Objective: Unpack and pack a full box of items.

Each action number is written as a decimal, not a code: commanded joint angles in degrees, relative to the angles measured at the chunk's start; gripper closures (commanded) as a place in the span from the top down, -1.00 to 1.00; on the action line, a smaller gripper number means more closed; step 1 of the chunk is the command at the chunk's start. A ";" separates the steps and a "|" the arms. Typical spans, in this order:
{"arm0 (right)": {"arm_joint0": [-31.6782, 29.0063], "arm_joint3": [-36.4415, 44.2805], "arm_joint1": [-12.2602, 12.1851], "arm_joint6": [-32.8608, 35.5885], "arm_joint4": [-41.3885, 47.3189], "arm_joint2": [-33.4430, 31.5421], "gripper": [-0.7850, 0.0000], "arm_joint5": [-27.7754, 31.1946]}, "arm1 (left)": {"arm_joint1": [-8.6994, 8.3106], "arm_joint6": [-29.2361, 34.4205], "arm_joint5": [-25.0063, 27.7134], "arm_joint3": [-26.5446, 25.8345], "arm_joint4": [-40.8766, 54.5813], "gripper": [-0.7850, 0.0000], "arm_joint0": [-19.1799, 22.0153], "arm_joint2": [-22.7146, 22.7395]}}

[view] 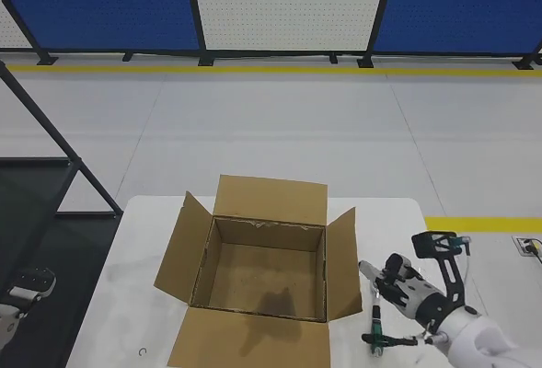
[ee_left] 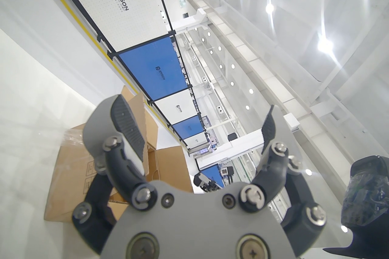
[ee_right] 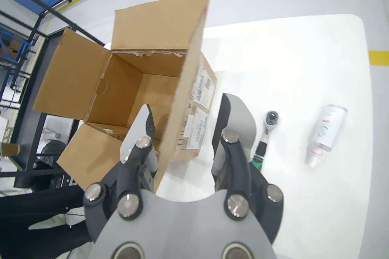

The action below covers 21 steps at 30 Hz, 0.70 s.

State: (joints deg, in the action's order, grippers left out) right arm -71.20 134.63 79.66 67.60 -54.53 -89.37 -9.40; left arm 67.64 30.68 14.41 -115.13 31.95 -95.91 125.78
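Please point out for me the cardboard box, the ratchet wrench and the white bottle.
cardboard box (view: 252,276): top view, on its bare inside floor.
ratchet wrench (ee_right: 263,136): right wrist view, on its metal shaft.
white bottle (ee_right: 326,129): right wrist view, on its labelled body.

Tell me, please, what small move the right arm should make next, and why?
Probably shift the open right gripper left to the box's right flap: the box looks empty, and that flap stands close beside the gripper.
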 commanded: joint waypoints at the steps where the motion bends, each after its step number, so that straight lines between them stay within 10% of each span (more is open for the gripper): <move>1: 1.60 0.01 -0.08 2.36 -0.57 2.34 1.00 -1.03 | 0.04 -0.23 0.16 0.09 0.09 1.00 -0.17 0.01; 8: 5.66 -2.59 -0.27 7.27 -4.26 7.02 1.00 -5.81 | 0.20 -1.03 0.60 0.16 0.46 1.00 -0.75 0.35; 9: 6.07 -3.35 -0.32 7.50 -4.08 7.01 0.77 -5.95 | 0.21 -1.10 0.61 0.18 0.48 1.00 -0.81 0.42; 10: 6.45 -4.00 -0.37 7.81 -4.12 7.12 0.08 -5.90 | 0.22 -1.19 0.61 0.16 0.43 1.00 -0.85 0.47; 14: 7.51 -6.27 -0.52 8.03 -3.50 7.58 -0.88 -6.11 | 0.26 -1.25 0.76 0.06 0.33 1.00 -0.97 0.56; 21: 8.07 -8.75 -0.87 7.85 -4.33 8.16 -1.00 -6.43 | 0.35 -1.47 1.09 -0.12 0.56 1.00 -1.15 0.83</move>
State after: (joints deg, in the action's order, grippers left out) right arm -63.22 126.24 78.84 75.45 -58.54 -81.21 -15.77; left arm 67.97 29.25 15.46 -115.27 32.42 -97.04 126.58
